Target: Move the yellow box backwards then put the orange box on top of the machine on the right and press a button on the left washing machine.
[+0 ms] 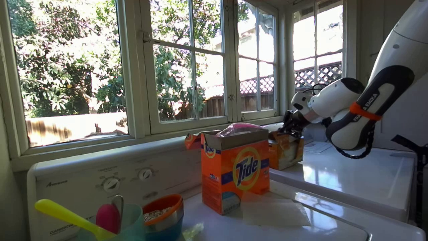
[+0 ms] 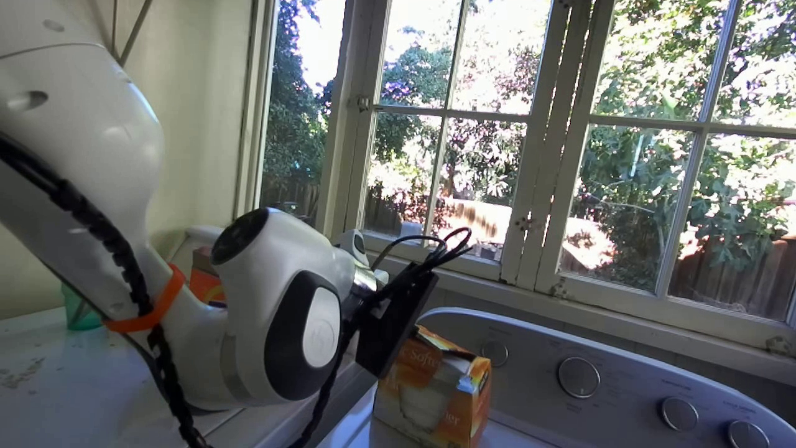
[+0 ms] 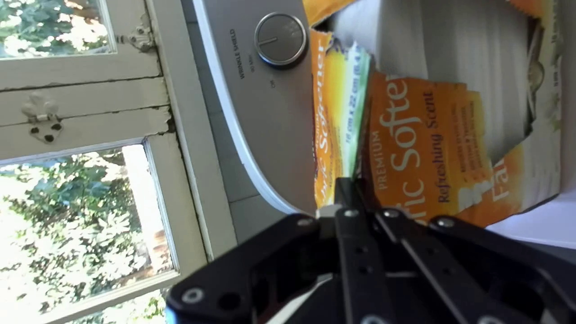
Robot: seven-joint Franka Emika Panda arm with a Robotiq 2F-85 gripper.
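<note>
In an exterior view the low yellow-orange cardboard box (image 1: 287, 152) was noted at two o'clock from the tall orange carton (image 1: 234, 172), edge apparently pinched by the black gripper (image 3: 351, 189); first step judged underway, carton placement and button press outstanding

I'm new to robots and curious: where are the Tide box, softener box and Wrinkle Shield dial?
Tide box (image 1: 245, 169): in an exterior view, on its front logo.
Softener box (image 3: 423, 139): wrist view, on its orange panel.
Wrinkle Shield dial (image 3: 281, 39): wrist view, on its face.

The left washing machine (image 1: 334, 226) bears the orange box (image 1: 235, 174) and cups (image 1: 133, 221), the right machine (image 1: 347, 177) the yellow box (image 2: 460, 404).
</note>
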